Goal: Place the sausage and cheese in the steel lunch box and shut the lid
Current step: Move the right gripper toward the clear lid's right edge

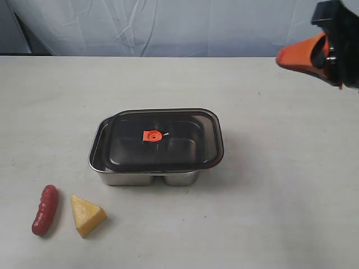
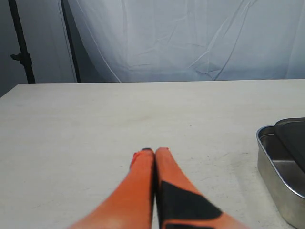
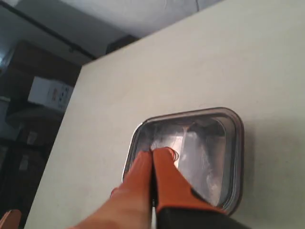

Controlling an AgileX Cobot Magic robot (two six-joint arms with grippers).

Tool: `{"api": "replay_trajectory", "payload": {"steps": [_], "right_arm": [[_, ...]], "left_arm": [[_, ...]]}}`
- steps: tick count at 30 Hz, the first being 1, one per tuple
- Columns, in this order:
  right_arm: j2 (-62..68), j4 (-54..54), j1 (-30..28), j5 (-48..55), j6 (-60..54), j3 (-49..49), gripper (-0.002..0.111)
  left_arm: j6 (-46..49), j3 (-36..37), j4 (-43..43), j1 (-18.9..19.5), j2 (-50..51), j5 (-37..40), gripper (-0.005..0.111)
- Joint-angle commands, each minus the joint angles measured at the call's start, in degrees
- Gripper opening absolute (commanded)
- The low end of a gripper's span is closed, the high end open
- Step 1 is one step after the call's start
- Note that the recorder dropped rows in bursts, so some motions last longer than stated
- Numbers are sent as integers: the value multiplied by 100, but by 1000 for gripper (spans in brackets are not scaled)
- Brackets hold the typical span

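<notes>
The steel lunch box (image 1: 120, 177) stands mid-table with the dark translucent lid (image 1: 185, 120) lying on it, shifted a little to the right; an orange valve tab (image 1: 151, 135) marks its centre. The red sausage (image 1: 45, 209) and the yellow cheese wedge (image 1: 86, 214) lie side by side at the front left. My right gripper (image 1: 282, 57) hangs shut and empty high at the far right; in the right wrist view it (image 3: 153, 151) is above the lid (image 3: 228, 157). My left gripper (image 2: 154, 151) is shut over bare table, with the lunch box (image 2: 274, 167) off to one side.
A pale table (image 1: 269, 213) holds everything. A white cloth backdrop (image 1: 168, 22) hangs behind the far edge. A dark stand pole (image 2: 21, 47) rises past the table's corner, and shelves with boxes (image 3: 45, 90) stand beyond the table's side.
</notes>
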Motion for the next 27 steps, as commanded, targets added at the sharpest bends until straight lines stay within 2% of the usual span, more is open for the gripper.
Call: {"api": "replay_trajectory", "payload": {"steps": [1, 5, 7, 12, 14, 27], "right_arm": [[1280, 383, -11, 458, -765, -498, -1], [2135, 622, -21, 809, -1247, -690, 2], [2469, 662, -21, 939, -1537, -765, 12], [3000, 679, -21, 1262, -2157, -876, 46], [3119, 679, -21, 1246, -2199, -876, 51], [4175, 691, -21, 1230, -2364, -876, 52]], "left_arm": [[-37, 15, -8, -39, -28, 5, 0], [-37, 15, -8, -39, -28, 5, 0], [-37, 15, -8, -39, -28, 5, 0], [-37, 15, -8, -39, -28, 5, 0], [-37, 15, -8, -39, -28, 5, 0], [-37, 15, -8, -39, -28, 5, 0]]}}
